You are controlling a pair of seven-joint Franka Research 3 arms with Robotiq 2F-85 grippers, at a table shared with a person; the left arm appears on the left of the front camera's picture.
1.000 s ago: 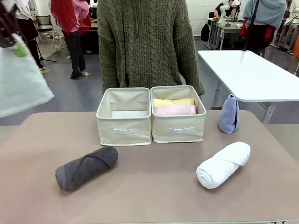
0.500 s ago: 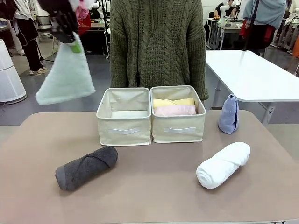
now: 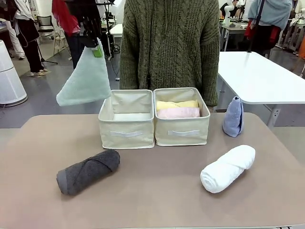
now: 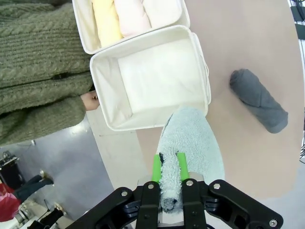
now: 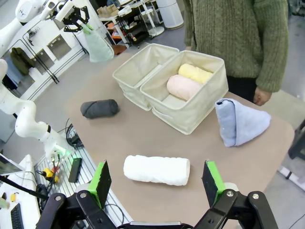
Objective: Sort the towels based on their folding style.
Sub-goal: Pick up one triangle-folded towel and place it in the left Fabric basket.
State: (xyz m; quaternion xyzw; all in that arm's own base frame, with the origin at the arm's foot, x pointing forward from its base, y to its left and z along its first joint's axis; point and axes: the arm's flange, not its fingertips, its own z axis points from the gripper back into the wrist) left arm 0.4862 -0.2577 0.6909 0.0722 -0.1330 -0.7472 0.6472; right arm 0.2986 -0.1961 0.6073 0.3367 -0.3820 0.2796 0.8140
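Observation:
My left gripper is shut on the top corner of a mint green folded towel, which hangs high above the table just left of the empty left bin. In the left wrist view the gripper pinches that towel beside the bin. The right bin holds a yellow roll and a pink roll. A dark grey roll, a white roll and a light blue folded towel lie on the table. My right gripper hangs open facing the white roll.
A person in a green knitted sweater stands right behind the bins, one hand near the left bin's far wall. A white table stands at the back right. Bare tabletop lies between the grey and white rolls.
My left gripper has carried the mint green towel from the far left edge rightward toward the left bin. The person has shifted slightly right. The towels on the table have not moved.

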